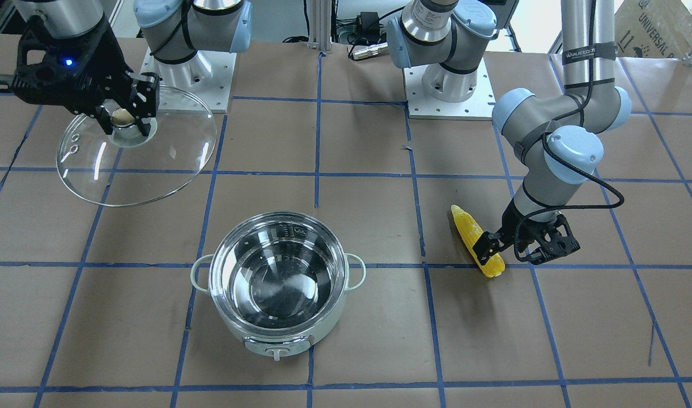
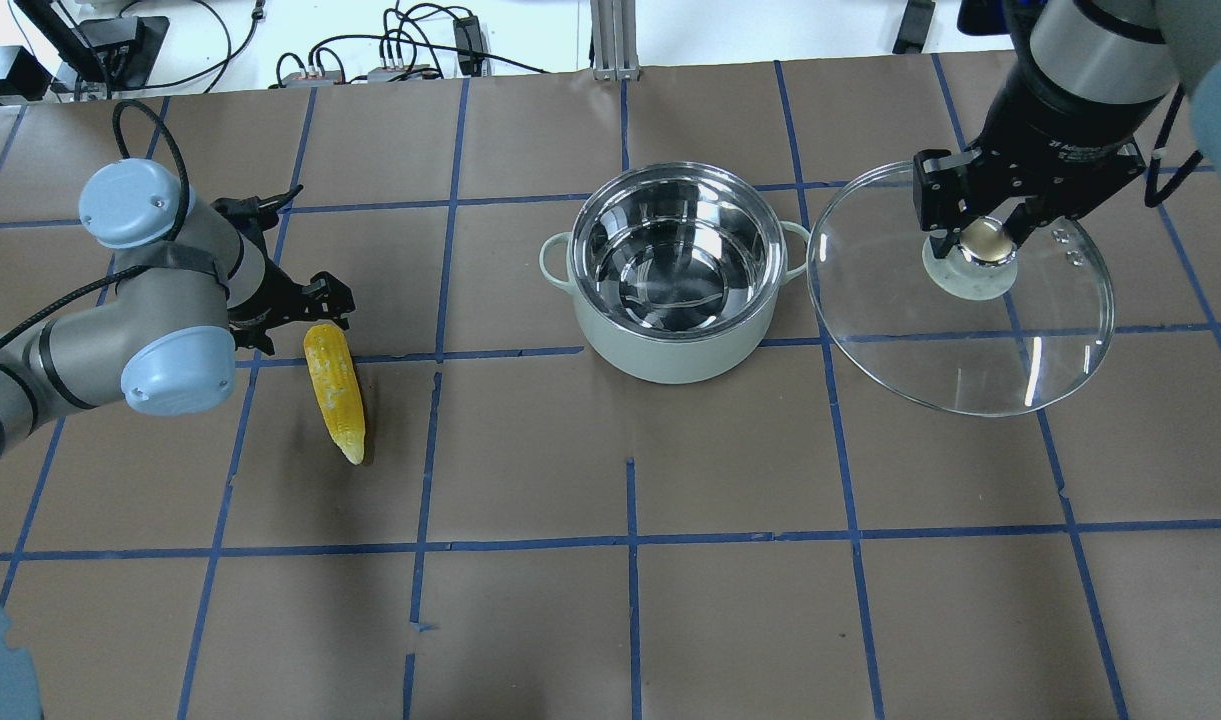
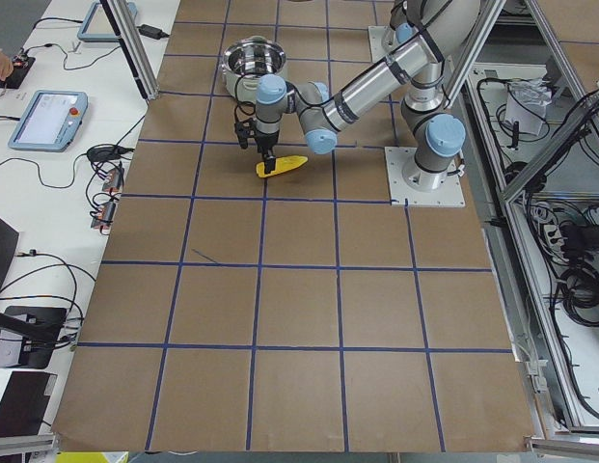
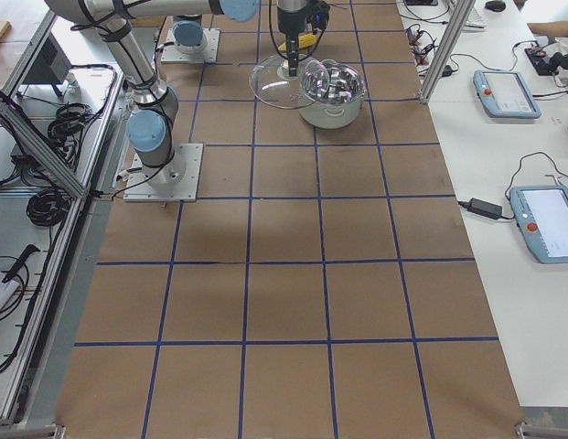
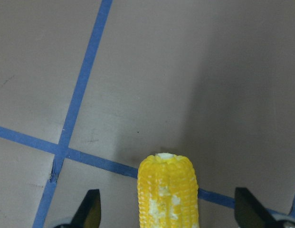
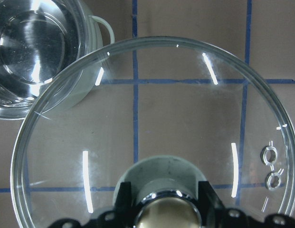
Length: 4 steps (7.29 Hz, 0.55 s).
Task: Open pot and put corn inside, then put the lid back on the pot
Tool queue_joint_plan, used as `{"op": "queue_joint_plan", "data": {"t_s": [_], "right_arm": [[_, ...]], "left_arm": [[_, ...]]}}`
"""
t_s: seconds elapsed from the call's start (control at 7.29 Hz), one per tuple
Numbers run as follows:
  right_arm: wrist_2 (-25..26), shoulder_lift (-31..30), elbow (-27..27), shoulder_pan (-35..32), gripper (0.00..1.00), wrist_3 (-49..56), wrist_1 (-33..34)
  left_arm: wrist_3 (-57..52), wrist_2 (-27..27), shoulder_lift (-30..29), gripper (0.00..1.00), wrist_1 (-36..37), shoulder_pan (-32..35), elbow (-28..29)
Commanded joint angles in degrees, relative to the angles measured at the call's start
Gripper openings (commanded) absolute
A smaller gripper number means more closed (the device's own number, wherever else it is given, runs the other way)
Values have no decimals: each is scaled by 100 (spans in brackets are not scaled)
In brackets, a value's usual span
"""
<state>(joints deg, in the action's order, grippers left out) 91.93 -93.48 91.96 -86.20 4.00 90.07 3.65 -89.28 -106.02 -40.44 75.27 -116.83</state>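
The pot (image 2: 675,355) stands uncovered near the middle of the desk (image 2: 750,620), its steel interior exposed and its 2 side handles in line with the desk's length. The corn (image 2: 335,390) lies flat on the desk well apart from the pot, on the robot's left, with the pointed tip toward the robot and the thick end on a blue tape line. The left gripper (image 5: 168,211) is released: its 2 fingers hover above the thick end of the corn with a gap on each side. The right gripper (image 2: 982,240) is clenched on the knob of the lid (image 2: 970,340), holding the lid level above the desk just beside the pot, on the robot's right.
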Motion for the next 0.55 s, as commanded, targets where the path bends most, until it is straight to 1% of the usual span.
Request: {"op": "queue_joint_plan", "data": {"t_s": [0.0,0.14,0.41], "right_arm": [[18,329,-518,95,39,57,3],[9,400,-626,68,39,57,-155],[9,270,-426,51,39,39,-183]], "left_arm": [[13,-19,-41,99,28,-4,-85],[31,-2,-59,99,28,-4,-94],[31,7,-68,99,54,-4,-190]]}}
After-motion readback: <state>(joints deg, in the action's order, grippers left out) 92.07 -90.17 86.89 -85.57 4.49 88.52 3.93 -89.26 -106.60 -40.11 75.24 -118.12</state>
